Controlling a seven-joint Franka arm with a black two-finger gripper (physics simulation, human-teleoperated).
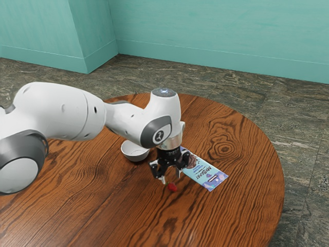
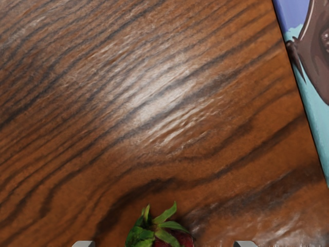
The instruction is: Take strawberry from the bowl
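Note:
Low over the table, my gripper (image 1: pixel 171 180) points down with its fingers spread apart. Directly below it in the exterior view is the red strawberry (image 1: pixel 172 187), which appears to lie on the wood, outside the bowl. The white bowl (image 1: pixel 134 154) stands a short way off toward the exterior view's left. In the wrist view the strawberry (image 2: pixel 160 236) shows its green leaves and some red flesh. It lies between the two fingertips of my open gripper (image 2: pixel 164 244), with a gap on each side.
A blue and purple chocolate packet (image 1: pixel 208 172) lies flat beside the hand, toward the exterior view's right; the packet (image 2: pixel 313 98) also edges the wrist view. The round wooden table (image 1: pixel 241 206) carries all of these.

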